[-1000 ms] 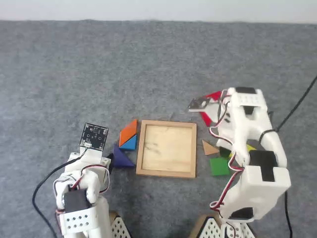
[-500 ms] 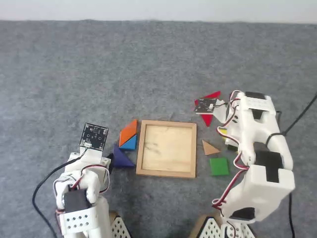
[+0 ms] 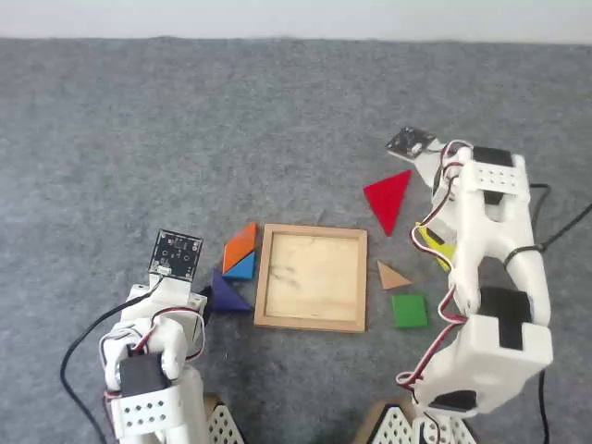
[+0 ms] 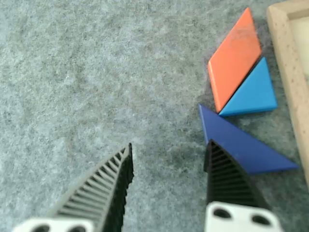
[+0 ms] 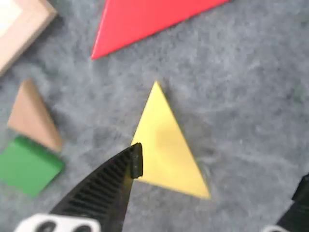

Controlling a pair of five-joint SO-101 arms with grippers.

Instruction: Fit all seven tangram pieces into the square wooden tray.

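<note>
With the tray point(image 3: 260, 277) empty, the right gripper point(image 5: 217, 176), jaws apart astride the yellow triangle point(image 5: 166, 145), should next descend and clamp it.

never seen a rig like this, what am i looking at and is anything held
Two small robot arms sit at a grey felt table. The wide picture looks down from above; the other two come from cameras on the arms' wrists. A square wooden tray lies in the middle. By the left arm: orange parallelogram, light blue triangle, dark blue triangle. By the right arm: red triangle, tan triangle, green square, yellow triangle. Both arms' jaws are open; nothing is held.
</note>
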